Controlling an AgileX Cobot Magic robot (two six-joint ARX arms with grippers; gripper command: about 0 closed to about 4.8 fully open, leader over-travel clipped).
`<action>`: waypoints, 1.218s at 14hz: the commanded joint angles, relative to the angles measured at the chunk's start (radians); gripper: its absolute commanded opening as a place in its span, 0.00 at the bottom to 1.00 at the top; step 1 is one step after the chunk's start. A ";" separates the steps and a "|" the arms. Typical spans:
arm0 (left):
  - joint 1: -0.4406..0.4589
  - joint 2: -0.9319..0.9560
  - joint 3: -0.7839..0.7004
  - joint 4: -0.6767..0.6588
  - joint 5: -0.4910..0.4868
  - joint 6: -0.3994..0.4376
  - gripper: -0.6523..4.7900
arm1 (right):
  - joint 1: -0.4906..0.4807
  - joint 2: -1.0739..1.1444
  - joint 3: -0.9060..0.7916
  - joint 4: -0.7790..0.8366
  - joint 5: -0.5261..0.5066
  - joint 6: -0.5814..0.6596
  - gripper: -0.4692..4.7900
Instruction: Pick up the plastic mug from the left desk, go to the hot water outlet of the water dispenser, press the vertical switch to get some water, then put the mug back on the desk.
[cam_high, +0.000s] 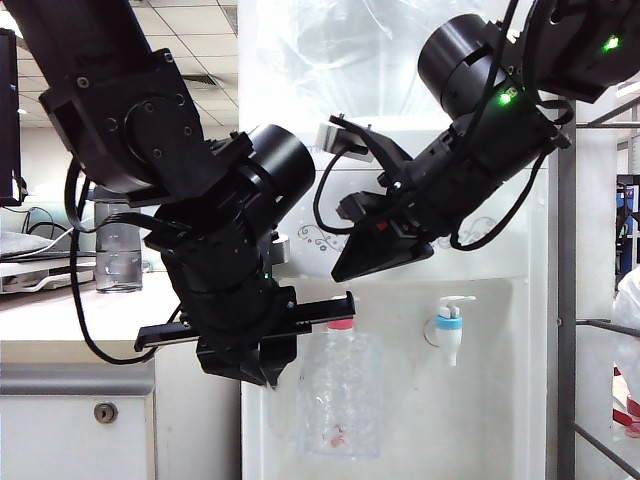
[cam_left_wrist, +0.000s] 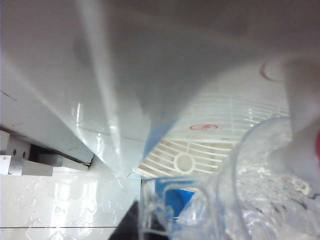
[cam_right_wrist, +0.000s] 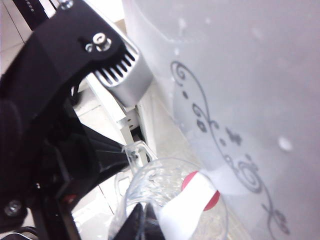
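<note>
The clear rippled plastic mug (cam_high: 340, 400) hangs in front of the water dispenser (cam_high: 500, 400), right under the red-collared hot water outlet (cam_high: 341, 324). My left gripper (cam_high: 272, 368) is shut on the plastic mug at its handle side; in the left wrist view a dark fingertip (cam_left_wrist: 131, 227) shows beside the handle (cam_left_wrist: 167, 200). My right gripper (cam_high: 345, 270) is shut and points down at the outlet. In the right wrist view its tips (cam_right_wrist: 142, 222) sit above the mug rim (cam_right_wrist: 172, 165), close beside the white vertical switch (cam_right_wrist: 182, 212) and red collar (cam_right_wrist: 212, 200). Contact cannot be told.
A blue-collared tap (cam_high: 449, 325) sits to the right of the red one. The white drip grille (cam_left_wrist: 200, 150) lies below the mug. The left desk (cam_high: 60, 315) carries a bottle (cam_high: 118, 250) at its back. A grey metal frame (cam_high: 566, 300) stands to the dispenser's right.
</note>
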 joint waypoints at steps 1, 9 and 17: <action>0.004 -0.010 0.014 0.082 -0.013 0.000 0.11 | -0.001 0.010 0.004 0.031 0.082 -0.073 0.07; 0.004 -0.010 0.014 0.083 -0.012 0.000 0.11 | -0.001 0.015 0.004 -0.031 0.134 -0.115 0.07; 0.004 -0.010 0.014 0.083 -0.012 0.000 0.11 | -0.001 0.027 0.003 -0.065 0.129 -0.158 0.07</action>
